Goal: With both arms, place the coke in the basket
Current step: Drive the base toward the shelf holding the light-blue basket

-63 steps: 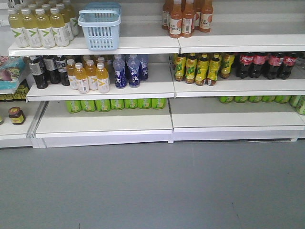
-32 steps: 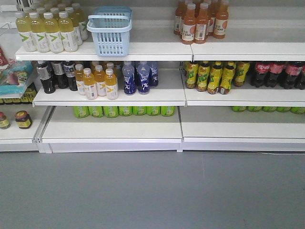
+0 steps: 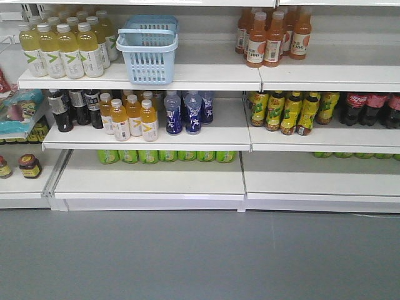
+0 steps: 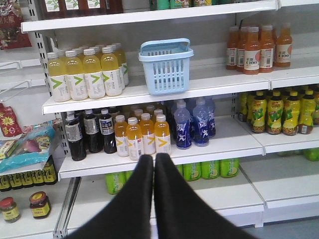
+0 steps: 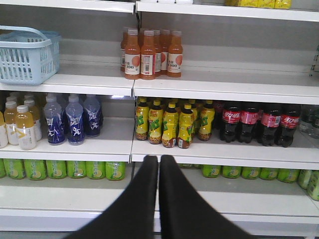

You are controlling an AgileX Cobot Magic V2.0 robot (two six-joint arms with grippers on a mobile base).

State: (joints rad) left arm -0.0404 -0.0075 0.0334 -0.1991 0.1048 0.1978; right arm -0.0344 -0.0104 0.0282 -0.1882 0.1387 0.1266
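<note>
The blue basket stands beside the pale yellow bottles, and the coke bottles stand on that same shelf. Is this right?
Not quite: the coke stands one shelf lower than the basket, as the right wrist view shows. The rest is right.

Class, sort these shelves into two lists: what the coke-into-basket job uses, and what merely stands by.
Job:
coke
basket
left gripper
right gripper

Standing by:
pale yellow drinks
orange-brown bottles
blue bottles
jars
</note>
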